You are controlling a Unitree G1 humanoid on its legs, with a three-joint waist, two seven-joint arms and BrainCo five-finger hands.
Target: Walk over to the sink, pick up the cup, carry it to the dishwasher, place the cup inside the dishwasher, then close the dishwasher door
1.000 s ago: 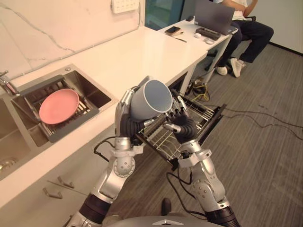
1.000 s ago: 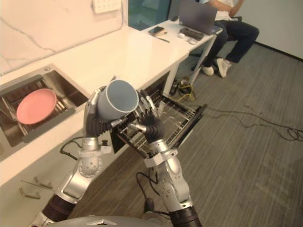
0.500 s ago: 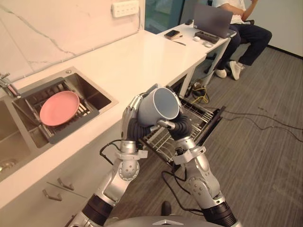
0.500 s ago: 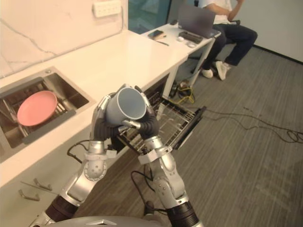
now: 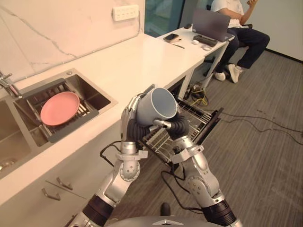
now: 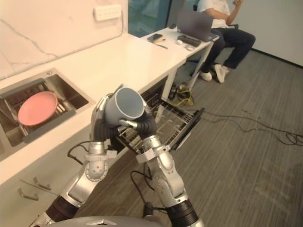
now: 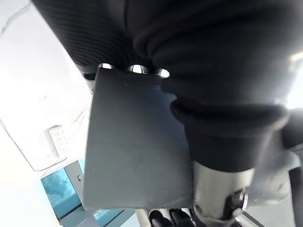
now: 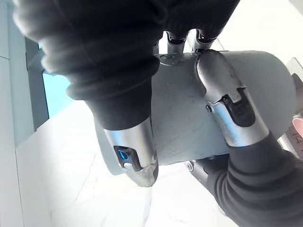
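Cup judged rigid, light, slick-walled, breakable. Clasped mid-wall: left hand curled round at 9 o'clock, right hand curled round at 4 o'clock. Avoid rim grips.

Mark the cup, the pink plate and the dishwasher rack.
cup (image 5: pixel 160 102), left eye view, inside its open mouth
pink plate (image 5: pixel 59 108), left eye view, middle of its face
dishwasher rack (image 5: pixel 199 119), left eye view, bare wire floor
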